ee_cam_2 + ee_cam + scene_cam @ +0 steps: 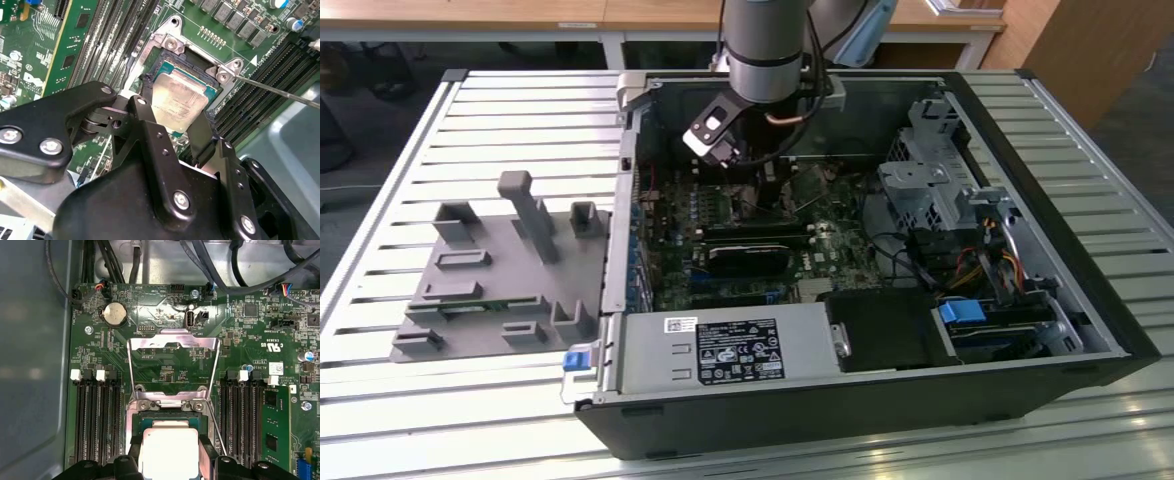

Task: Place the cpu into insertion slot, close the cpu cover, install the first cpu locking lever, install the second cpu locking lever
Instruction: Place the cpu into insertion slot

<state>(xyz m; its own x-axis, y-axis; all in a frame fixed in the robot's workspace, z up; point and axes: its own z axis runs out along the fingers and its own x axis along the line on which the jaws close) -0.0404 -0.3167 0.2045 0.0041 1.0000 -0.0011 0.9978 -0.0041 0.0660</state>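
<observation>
Pincer (172, 117) clamped on the cpu (180, 97) by two opposite edges, which I judge keeps it level and square over the insertion slot (165, 417), the cpu cover (172, 342) standing hinged up clear of it

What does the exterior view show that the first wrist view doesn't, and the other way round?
Exterior view: the whole open computer case, its power supply, the robot arm reaching in from above, and a grey holder on the slatted table.
First wrist view: the gripper with fingers on either side of the cpu at the insertion slot, the cpu cover tipped up open, and a round coin battery.
Both: the green circuit board.
</observation>
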